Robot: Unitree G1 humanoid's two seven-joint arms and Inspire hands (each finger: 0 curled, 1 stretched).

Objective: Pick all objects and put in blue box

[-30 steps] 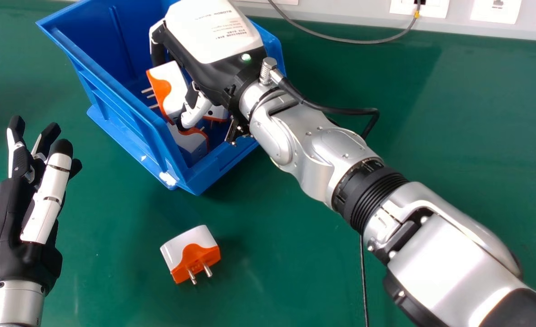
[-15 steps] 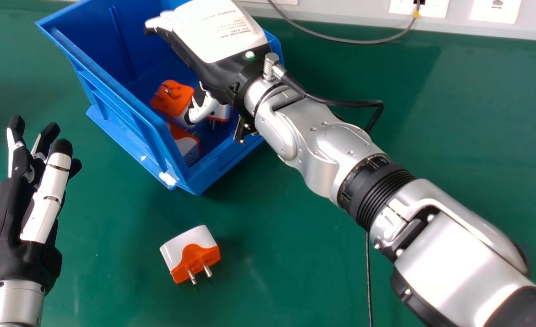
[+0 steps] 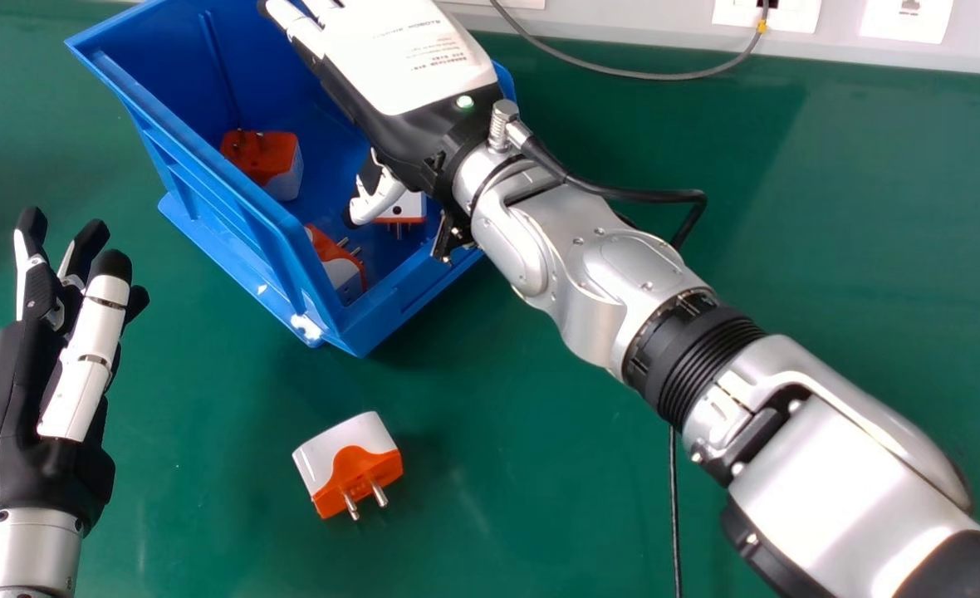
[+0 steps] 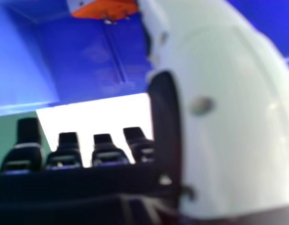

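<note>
Find in the blue box (image 3: 166,75), upper left of the head view, a first plug adapter (image 3: 266,158) by the left wall, a second adapter (image 3: 407,206) beside the right thumb (image 3: 378,199), and a third adapter (image 3: 342,270) in the near corner. Judge three placed, one left: find a fourth adapter (image 3: 347,465) on the green table (image 3: 540,465), lower centre-left. Note right hand (image 3: 403,129) over the box with fingers extended, apart, clamped on nothing. Note idle left hand (image 3: 8,407), lower left, with straight fingers.
</note>
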